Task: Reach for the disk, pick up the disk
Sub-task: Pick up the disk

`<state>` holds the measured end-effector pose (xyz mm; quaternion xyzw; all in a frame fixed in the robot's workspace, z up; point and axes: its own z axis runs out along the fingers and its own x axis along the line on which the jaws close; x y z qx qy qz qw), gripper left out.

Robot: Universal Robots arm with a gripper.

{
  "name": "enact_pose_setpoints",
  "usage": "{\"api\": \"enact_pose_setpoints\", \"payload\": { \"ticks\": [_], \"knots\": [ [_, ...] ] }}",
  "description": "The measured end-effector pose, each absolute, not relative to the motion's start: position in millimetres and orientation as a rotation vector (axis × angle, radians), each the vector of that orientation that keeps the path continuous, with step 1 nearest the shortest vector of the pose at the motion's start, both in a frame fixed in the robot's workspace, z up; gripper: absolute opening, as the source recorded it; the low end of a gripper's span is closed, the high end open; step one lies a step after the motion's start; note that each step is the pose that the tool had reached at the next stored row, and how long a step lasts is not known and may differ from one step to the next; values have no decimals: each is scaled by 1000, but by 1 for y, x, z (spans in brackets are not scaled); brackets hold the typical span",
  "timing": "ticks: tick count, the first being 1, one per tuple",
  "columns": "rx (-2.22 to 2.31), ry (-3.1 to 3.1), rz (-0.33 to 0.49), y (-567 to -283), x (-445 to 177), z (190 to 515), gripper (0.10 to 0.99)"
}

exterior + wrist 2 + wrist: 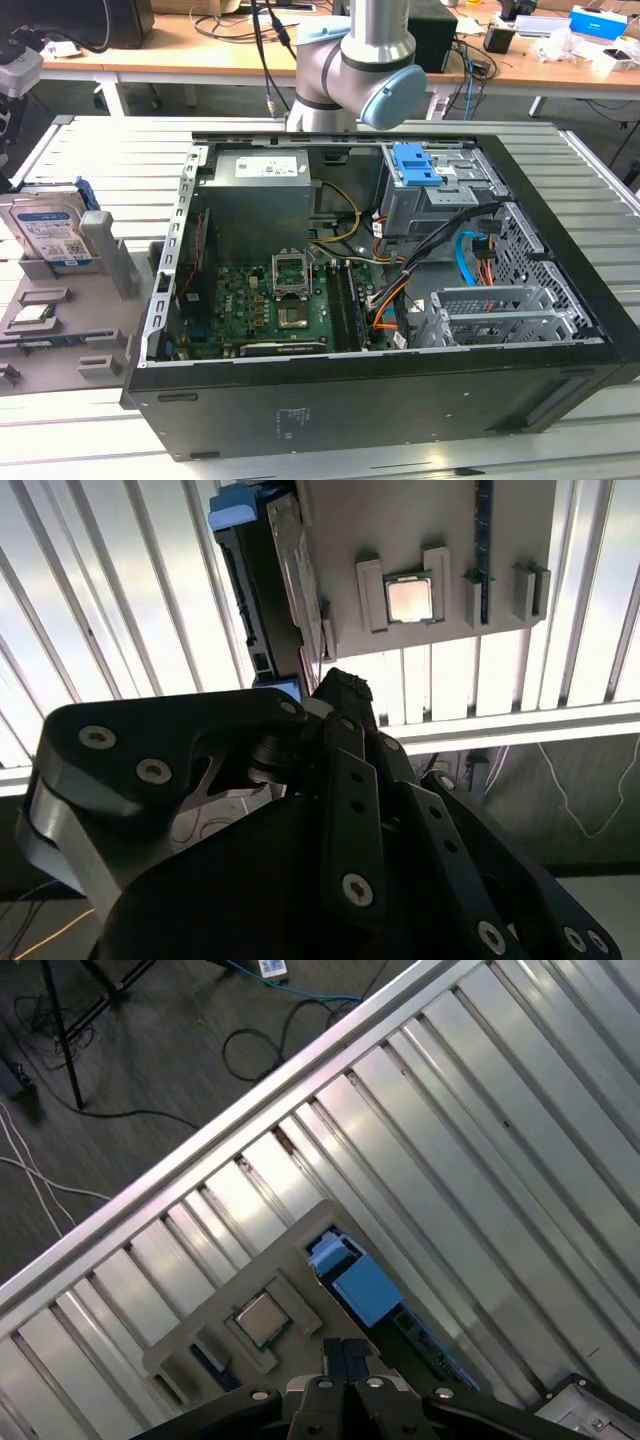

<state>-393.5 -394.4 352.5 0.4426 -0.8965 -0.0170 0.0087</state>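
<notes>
1. The disk is standing upright in the grey holder's slot, at the exterior view's left.
2. A CPU chip is lying in another of its recesses.
3. The gripper is hovering near the disk, fingers pressed together, gripping nothing.

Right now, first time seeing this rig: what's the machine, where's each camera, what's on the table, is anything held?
It is one robot arm with a two-fingered gripper. The exterior view looks on from off the arm; both wrist views ride on it, looking past the gripper. On the slatted table stand an open computer case and a grey holder carrying the disk, upright in its blue bracket, and a CPU chip. The gripper is shut on nothing, above the holder, near the disk.
</notes>
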Motion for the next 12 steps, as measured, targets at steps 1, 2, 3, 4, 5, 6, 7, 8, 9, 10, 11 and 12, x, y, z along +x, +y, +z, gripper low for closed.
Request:
{"api": "enact_pose_setpoints", "payload": {
  "ticks": [1, 2, 3, 4, 5, 6, 7, 8, 9, 10, 11, 12],
  "knots": [
    [1403, -2791, -53, -394, -394, 353, 106],
    [1423, -2780, -53, -394, -394, 353, 106],
    [1455, -2763, -53, -394, -394, 353, 106],
    [1476, -2752, -52, -394, -394, 353, 106],
    [1494, -2742, -52, -394, -394, 353, 106],
    [1520, -2727, -52, -394, -394, 353, 106],
    [1543, -2714, -52, -394, -394, 353, 106],
    [1558, -2705, -51, -394, -394, 353, 106],
    [1581, -2691, -51, -394, -394, 353, 106],
    [1596, -2682, -51, -394, -394, 353, 106],
    [1624, -2665, -51, -394, -394, 353, 106],
    [1639, -2656, -50, -394, -394, 353, 106]
  ]
}}
